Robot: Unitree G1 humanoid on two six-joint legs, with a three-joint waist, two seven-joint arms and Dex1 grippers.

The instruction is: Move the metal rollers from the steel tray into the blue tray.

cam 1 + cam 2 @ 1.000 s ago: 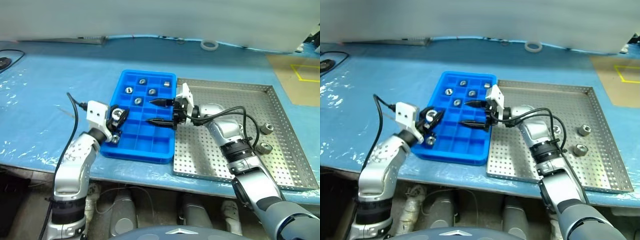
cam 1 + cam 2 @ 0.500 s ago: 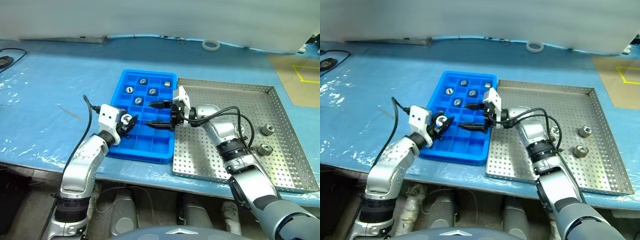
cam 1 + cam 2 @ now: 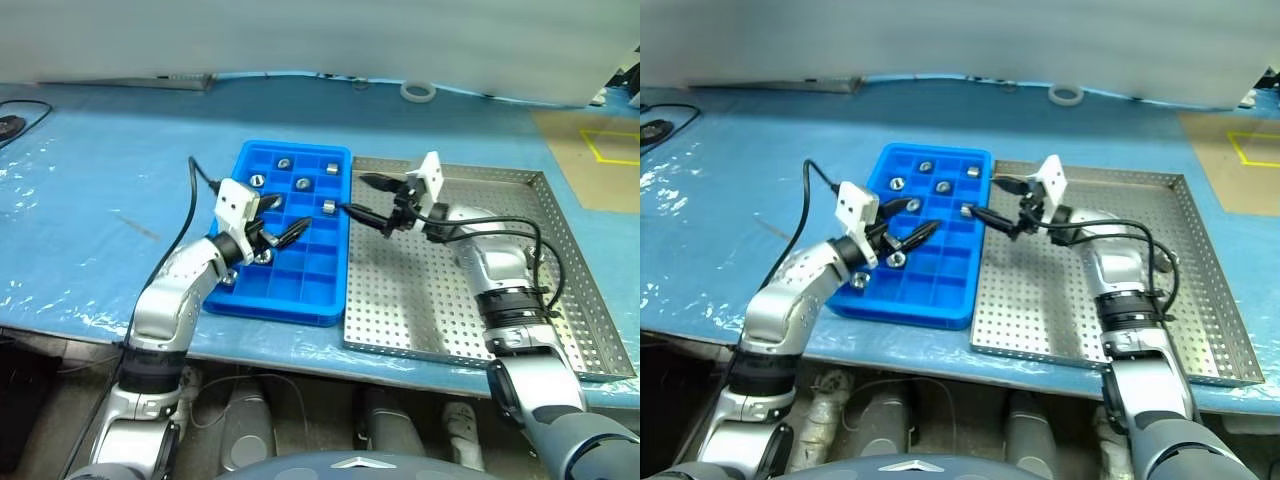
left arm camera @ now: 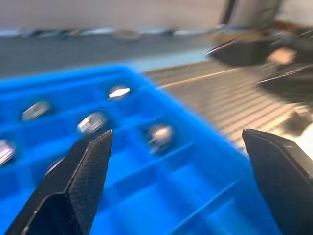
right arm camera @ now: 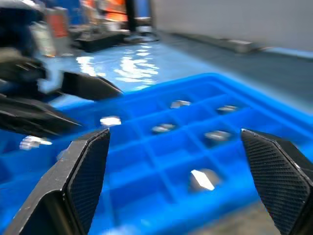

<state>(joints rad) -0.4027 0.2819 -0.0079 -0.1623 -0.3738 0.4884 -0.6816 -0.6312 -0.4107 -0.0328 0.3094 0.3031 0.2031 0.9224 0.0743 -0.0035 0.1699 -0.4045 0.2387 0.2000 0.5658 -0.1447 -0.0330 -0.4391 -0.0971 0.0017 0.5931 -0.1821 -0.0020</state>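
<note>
A blue sheet covers the table (image 3: 90, 200), and on it the steel tray (image 3: 560, 250) and the blue tray (image 3: 300, 300) sit side by side with their long edges touching, a sensible layout since it keeps each carry short. The steel tray is the larger of the two, square with a perforated floor and a low rim; the right arm lies across much of it, so I cannot tell how many rollers are left in it. The blue tray is narrower and split into a grid of small square compartments, one part per pocket, which keeps them from rolling together. The metal rollers (image 3: 302, 184) that can be seen lie in these pockets, mostly in the far rows, with one (image 3: 328, 207) by the edge next to the steel tray and one (image 3: 262, 257) nearer the front, just beside the left fingers. The near rows look mostly empty, so in my judgement there is room for more. A white tape ring (image 3: 419, 90) lies well apart at the far edge of the table. The left gripper (image 3: 280, 232) hangs over the middle of the blue tray, its two black fingers spread wide and holding nothing. The right gripper (image 3: 372, 198) hovers over the seam between the two trays, fingers equally wide and empty, touching neither tray as far as I can see.
</note>
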